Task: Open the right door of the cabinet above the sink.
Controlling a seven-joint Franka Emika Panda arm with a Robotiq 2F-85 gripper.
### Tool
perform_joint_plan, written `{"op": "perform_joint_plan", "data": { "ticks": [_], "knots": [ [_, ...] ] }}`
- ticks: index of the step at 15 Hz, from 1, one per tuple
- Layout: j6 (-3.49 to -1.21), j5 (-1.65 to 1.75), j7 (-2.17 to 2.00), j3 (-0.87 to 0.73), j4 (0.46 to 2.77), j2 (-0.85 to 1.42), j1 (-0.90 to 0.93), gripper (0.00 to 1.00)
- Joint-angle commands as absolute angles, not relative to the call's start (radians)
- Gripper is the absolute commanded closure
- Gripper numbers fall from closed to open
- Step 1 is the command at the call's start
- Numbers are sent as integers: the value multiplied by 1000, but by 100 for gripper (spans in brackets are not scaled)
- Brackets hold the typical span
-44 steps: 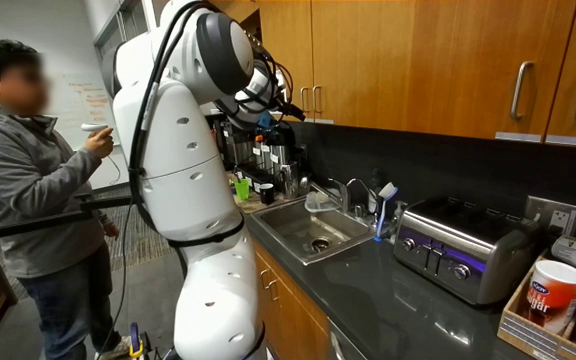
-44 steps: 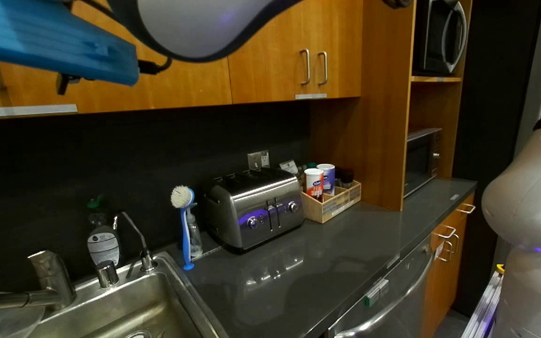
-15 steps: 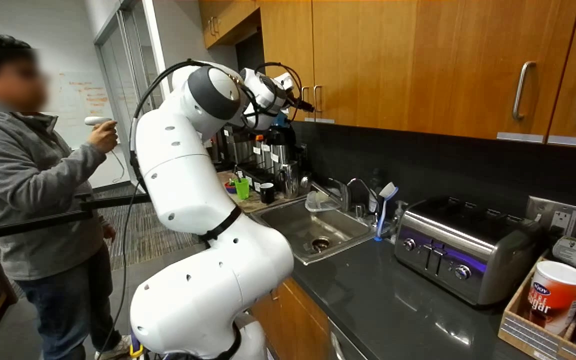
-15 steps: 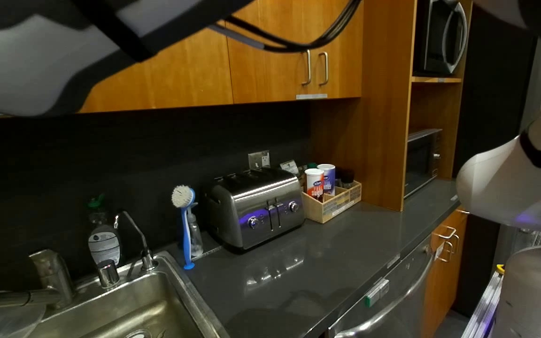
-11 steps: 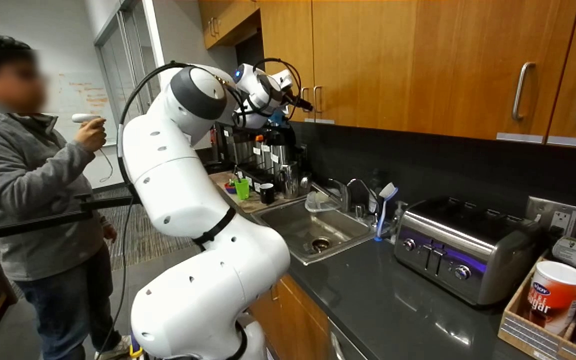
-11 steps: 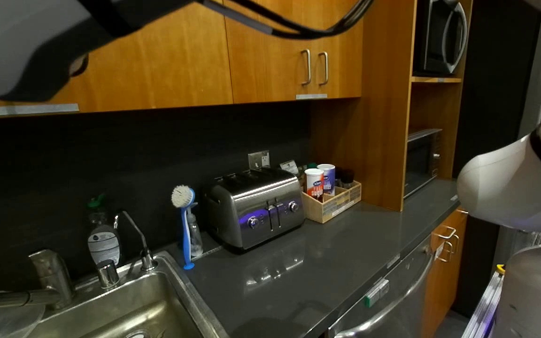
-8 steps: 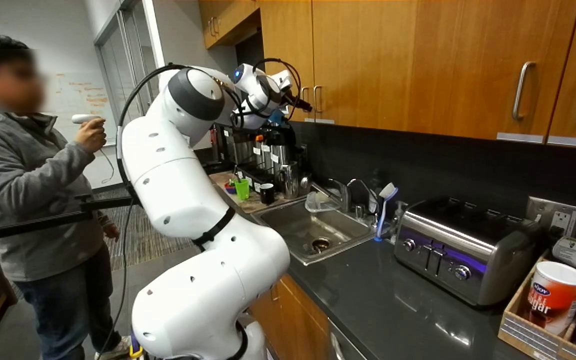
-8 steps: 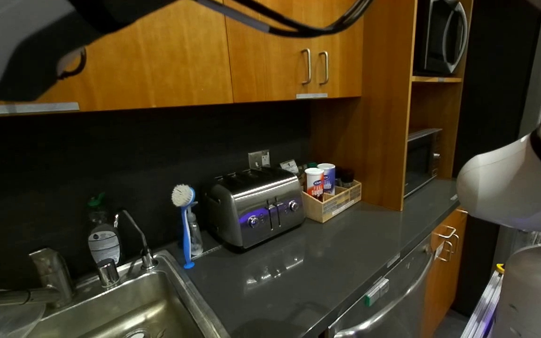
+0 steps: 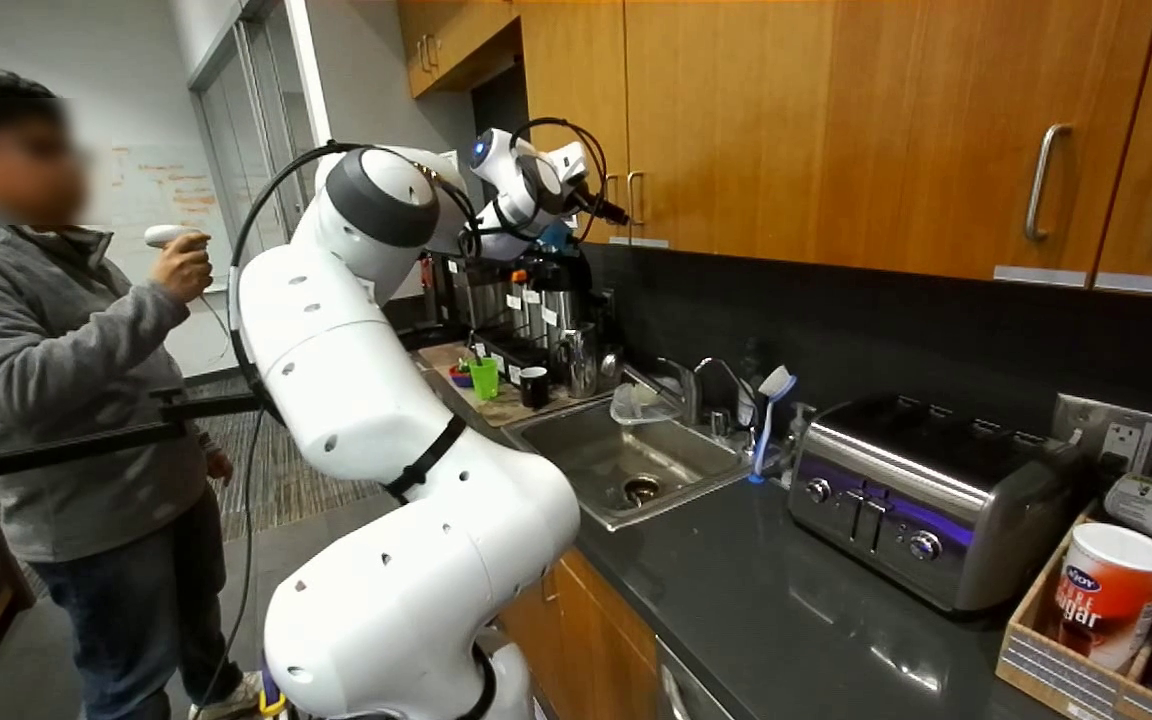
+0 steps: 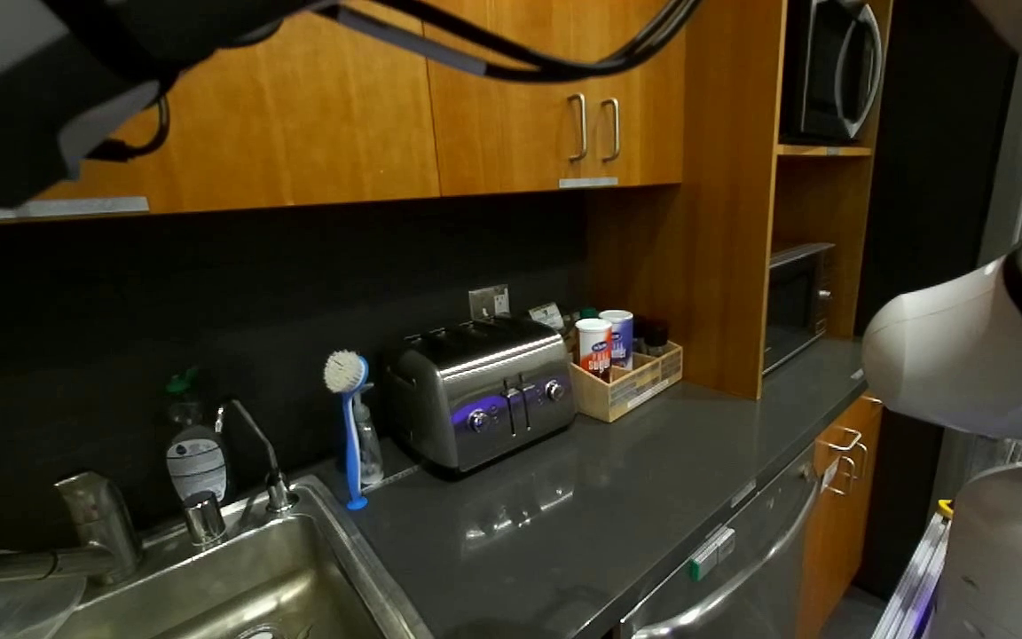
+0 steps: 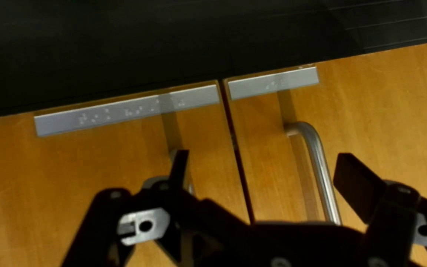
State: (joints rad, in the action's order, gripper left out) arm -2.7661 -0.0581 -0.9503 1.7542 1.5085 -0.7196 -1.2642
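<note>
Evidently, grasp and pull remain: your jaws stand apart, the flat honey-brown wooden right door (image 9: 726,130) closed.

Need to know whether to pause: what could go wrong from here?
The gripper may take the wrong handle: in the upside-down wrist view the left door's handle appears between its open fingers. One finger mostly hides the right door's handle and could knock it. Drooping arm cables might snag during the pull.
</note>
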Motion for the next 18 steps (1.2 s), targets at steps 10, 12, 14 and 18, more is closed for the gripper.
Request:
{"op": "perform_joint_plan", "data": {
  "ticks": [10,12,14,18],
  "knots": [
    [-2732,-159,-880,1632,1516,-828,-1229,0],
    [-2722,-158,-877,1625,1515,-838,-1233,0],
    [-2716,-159,-870,1624,1514,-843,-1239,0],
    [-2693,-158,-864,1615,1514,-856,-1254,0]
  ]
}}
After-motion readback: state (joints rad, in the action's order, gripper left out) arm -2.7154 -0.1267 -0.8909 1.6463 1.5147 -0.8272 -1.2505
